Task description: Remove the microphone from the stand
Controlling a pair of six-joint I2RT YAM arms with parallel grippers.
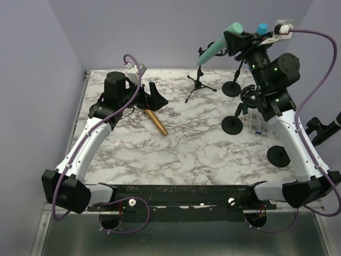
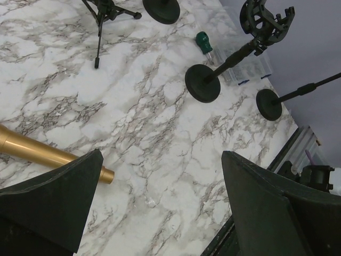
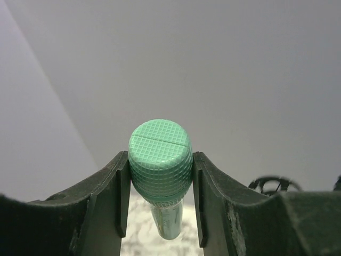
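Observation:
My right gripper (image 1: 234, 38) is raised high at the back right and is shut on a teal-green microphone (image 1: 216, 48), which slants down to the left in the air, touching no stand. In the right wrist view its gridded head (image 3: 160, 157) sits clamped between my fingers (image 3: 109, 192). A black tripod stand (image 1: 199, 85) is below it. An empty shock-mount stand (image 2: 264, 18) with a round base (image 2: 202, 82) is to the right. My left gripper (image 1: 154, 96) is open and empty, well above the table, next to a gold microphone (image 1: 157, 122) lying flat.
Round black stand bases (image 1: 232, 88) (image 1: 233, 125) (image 1: 278, 156) sit along the right side. A dark green-handled screwdriver (image 2: 204, 42) lies by a clear plastic box (image 1: 258, 127). A blue cap (image 1: 262, 28) shows behind the right wrist. Purple walls enclose the table.

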